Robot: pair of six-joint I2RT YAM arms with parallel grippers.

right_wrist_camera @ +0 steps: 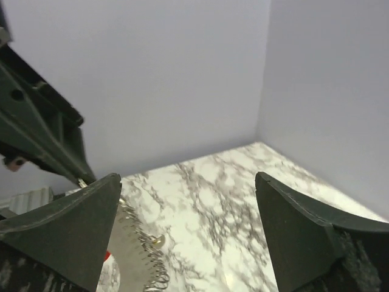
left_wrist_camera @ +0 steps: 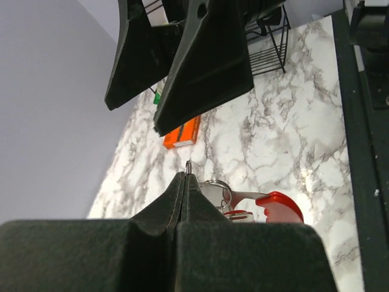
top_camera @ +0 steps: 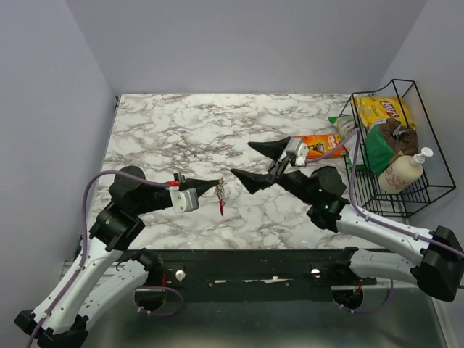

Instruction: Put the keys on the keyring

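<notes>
My left fingers (top_camera: 206,185) are pressed fully together on the keyring (left_wrist_camera: 216,186). It hangs just off their tips above the desk (top_camera: 181,130), with a red key (top_camera: 220,205) dangling under it. My right fingers (top_camera: 265,149) stand wide apart with nothing between them, their tips near the left tips and pointing toward them. Bare marble runs from both pairs to the far wall and the left edge.

Behind my right fingers, at the desk's right edge, a wire basket (top_camera: 370,190) holds a yellow chip bag (top_camera: 380,110), a green bag (top_camera: 377,148) and a pump bottle (top_camera: 402,170). An orange packet (top_camera: 317,145) lies beside it.

The left wrist view shows the ring's loop and the key's red head. Only the right wrist view shows a silvery coil (right_wrist_camera: 149,261) hanging beside one right finger.
</notes>
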